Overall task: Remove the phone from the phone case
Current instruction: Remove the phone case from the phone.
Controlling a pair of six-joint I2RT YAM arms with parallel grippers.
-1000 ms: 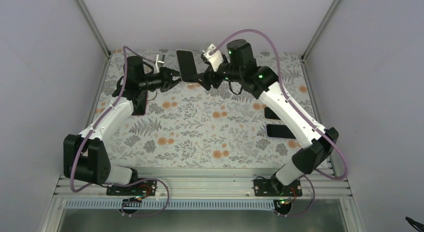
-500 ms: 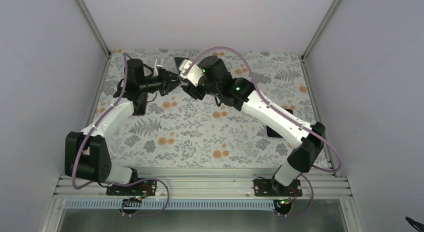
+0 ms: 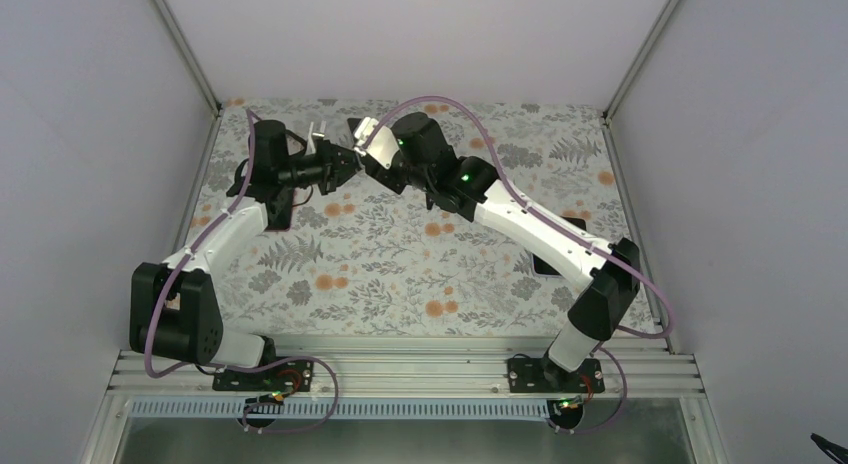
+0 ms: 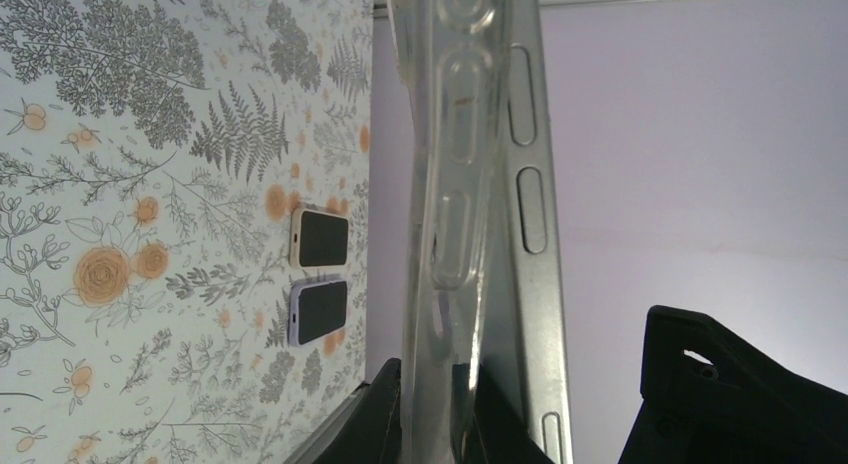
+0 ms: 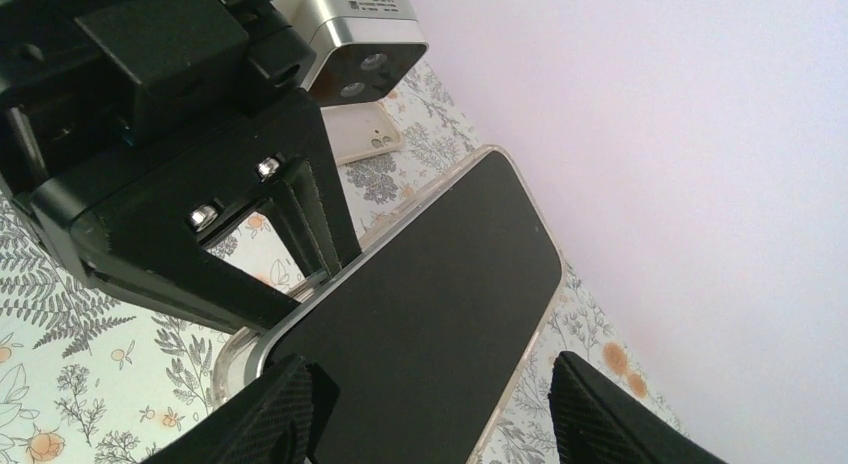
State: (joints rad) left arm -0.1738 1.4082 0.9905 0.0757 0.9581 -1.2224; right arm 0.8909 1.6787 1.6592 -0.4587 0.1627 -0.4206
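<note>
At the worktop's near edge, a ribbed aluminium rail carries both arm bases. By the right edge lie a cream-rimmed phone and a lilac-rimmed phone, both rounded rectangles of dark glass. Towards the far edge, left of centre, the phone, a glossy black slab with a silver side, is held off the surface, partly out of its clear moulded phone case. The left gripper is clamped on the case's rim. The right gripper straddles the phone, its matte black fingers apart on either side. The worktop wears a fern-and-orange-flower print. Plain pale walls and aluminium corner posts enclose it.
</note>
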